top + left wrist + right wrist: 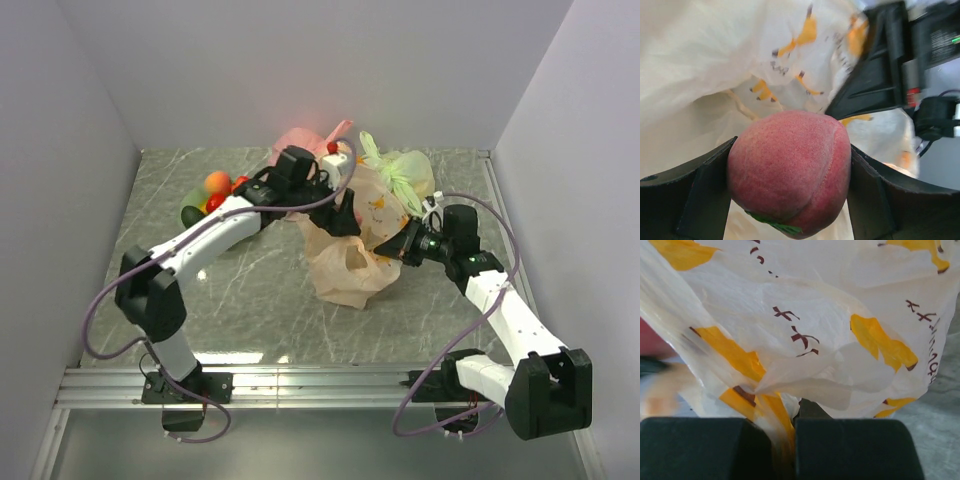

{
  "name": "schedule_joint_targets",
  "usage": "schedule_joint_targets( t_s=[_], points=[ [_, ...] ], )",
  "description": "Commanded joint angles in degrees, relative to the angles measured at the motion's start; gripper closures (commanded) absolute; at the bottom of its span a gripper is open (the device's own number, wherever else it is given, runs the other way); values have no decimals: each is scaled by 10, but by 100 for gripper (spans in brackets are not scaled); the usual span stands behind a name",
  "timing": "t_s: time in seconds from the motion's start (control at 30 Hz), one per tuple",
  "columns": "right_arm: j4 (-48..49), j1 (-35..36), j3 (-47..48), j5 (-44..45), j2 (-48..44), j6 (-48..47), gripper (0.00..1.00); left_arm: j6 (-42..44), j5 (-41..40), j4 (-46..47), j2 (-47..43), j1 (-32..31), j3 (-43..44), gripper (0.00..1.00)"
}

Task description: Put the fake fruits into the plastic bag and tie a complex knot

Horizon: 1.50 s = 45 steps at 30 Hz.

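The pale orange plastic bag (350,265) lies at the table's middle, its top held up. My left gripper (340,215) is shut on a red peach (790,170) and holds it at the bag's mouth; the bag's printed film (740,60) fills the view behind it. My right gripper (395,245) is shut on a fold of the bag (775,430) at its right rim. More fake fruits, orange (217,181), red (214,201) and green, sit at the back left. No knot shows on the pale orange bag.
A pink-red tied bag (300,140) and a light green tied bag (405,170) stand at the back. The remaining fruits rest on a pale green dish (193,213). Grey walls close in the table on three sides.
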Motion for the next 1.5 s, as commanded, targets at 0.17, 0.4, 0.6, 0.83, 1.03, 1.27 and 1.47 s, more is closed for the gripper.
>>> schedule_joint_targets(
  t_s=[0.17,0.4,0.6,0.83,1.03,1.27,1.47],
  points=[
    [39,2,-8,-13,16,34,100,7,-32,-8,-5,-15,40,1],
    [47,2,-26,15,19,37,100,-11,-24,3,-157,45,-23,1],
    [42,1,-31,36,6,37,100,-81,-85,-57,-214,286,-47,1],
    [42,3,-27,34,6,27,100,-39,-156,-135,-198,399,-97,2],
    [37,5,-26,37,-1,15,100,-32,-352,-152,-171,403,-134,3],
    [34,6,-23,37,-9,10,100,-31,-413,-134,-88,405,-127,11],
    [35,6,-28,39,-14,8,100,-37,-405,-123,-21,404,-89,8]
  ],
)
